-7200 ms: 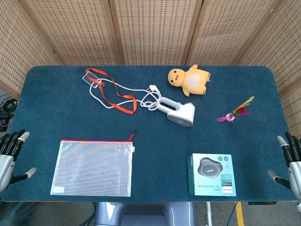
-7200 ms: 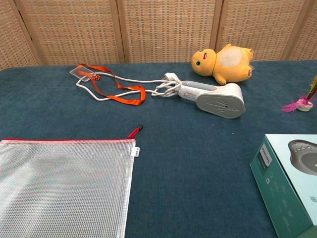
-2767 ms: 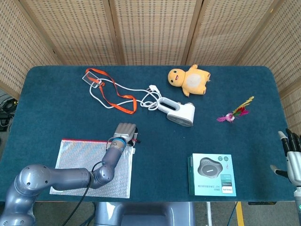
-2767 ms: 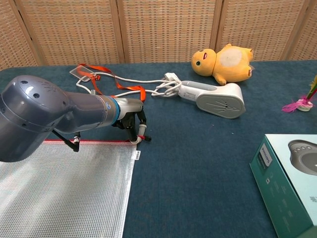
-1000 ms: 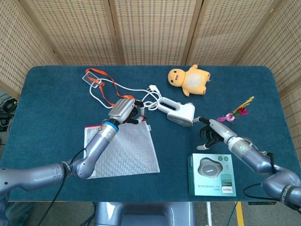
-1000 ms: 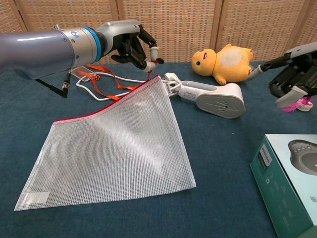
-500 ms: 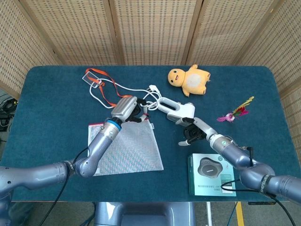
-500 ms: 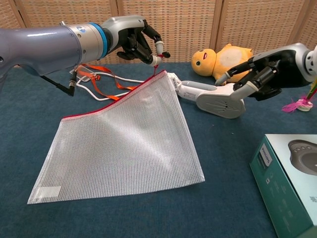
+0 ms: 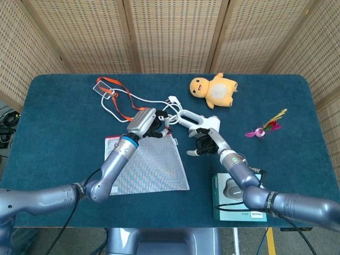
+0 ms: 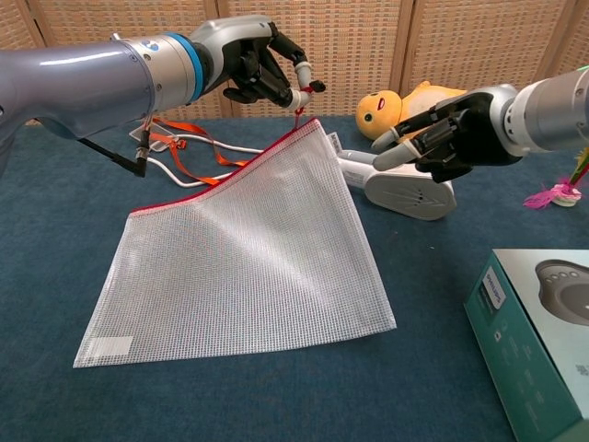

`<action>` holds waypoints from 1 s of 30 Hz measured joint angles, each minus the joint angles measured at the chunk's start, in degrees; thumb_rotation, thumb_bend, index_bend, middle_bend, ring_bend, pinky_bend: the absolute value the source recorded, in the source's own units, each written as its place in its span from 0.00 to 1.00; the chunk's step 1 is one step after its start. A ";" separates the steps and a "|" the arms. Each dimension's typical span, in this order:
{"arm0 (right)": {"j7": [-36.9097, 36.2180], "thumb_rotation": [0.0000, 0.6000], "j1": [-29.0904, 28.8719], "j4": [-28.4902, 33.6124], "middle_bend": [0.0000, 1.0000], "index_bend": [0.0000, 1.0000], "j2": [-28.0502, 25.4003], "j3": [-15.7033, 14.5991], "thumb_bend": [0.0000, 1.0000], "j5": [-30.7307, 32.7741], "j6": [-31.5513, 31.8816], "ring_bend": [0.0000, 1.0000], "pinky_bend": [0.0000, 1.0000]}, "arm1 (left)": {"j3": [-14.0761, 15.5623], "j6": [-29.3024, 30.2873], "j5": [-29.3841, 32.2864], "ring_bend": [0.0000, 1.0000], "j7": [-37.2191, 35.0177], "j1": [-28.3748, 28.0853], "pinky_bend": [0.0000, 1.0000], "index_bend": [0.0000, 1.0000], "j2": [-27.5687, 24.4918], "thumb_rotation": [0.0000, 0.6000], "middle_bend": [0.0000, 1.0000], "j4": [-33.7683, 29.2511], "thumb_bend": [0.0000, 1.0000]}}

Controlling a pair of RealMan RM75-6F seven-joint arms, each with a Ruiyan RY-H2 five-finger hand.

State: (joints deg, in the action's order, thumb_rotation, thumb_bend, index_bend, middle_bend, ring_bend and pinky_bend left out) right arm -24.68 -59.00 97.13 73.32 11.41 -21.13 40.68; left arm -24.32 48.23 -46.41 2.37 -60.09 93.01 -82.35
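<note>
Teal box [image 10: 538,331]: cut off by chest view's right and bottom edges. White handheld appliance [image 10: 405,191]: partly hidden behind right hand [image 10: 442,133]. Pink flower [image 10: 557,193]: clipped at right edge.

translucent plastic mesh pouch [image 10: 248,258] on matt blue felt table [image 10: 433,313]; glossy white plastic steamer [image 10: 405,195].

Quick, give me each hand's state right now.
Left hand: pinching the mesh pouch's red zipper pull, corner lifted.
Right hand: open, holding nothing.
</note>
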 measured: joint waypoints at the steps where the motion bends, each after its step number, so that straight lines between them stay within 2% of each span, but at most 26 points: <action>1: 0.96 1.00 -0.48 0.45 0.84 0.44 0.61 0.24 0.18 1.68 1.26 0.86 1.00 | -0.01 0.15 -0.10 0.91 -0.09 0.02 0.98 0.93 0.04 1.00 0.99 -0.06 0.99; 12: 7.36 1.00 -2.49 2.49 0.87 0.49 3.60 3.97 0.23 9.97 6.57 0.89 1.00 | -0.38 1.70 -0.26 0.91 -0.52 0.04 0.98 0.93 0.83 1.00 0.99 -0.22 0.99; 19: 11.44 1.00 -3.52 3.05 0.89 0.53 4.96 6.49 0.26 13.49 9.53 0.91 1.00 | -0.70 2.28 -0.71 0.91 -1.20 0.16 0.98 0.93 1.13 1.00 0.99 -0.53 0.99; 30: 15.73 1.00 -3.82 2.62 0.90 0.53 7.85 10.57 0.35 17.12 12.09 0.91 1.00 | -0.96 2.39 -1.23 0.91 -2.20 0.38 0.98 0.93 1.25 1.00 0.99 -1.26 0.99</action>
State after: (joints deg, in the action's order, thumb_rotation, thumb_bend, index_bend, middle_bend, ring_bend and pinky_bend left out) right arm -8.95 -62.82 99.75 81.17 21.98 -4.01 52.77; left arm -25.28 50.62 -47.64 0.17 -59.72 94.26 -83.61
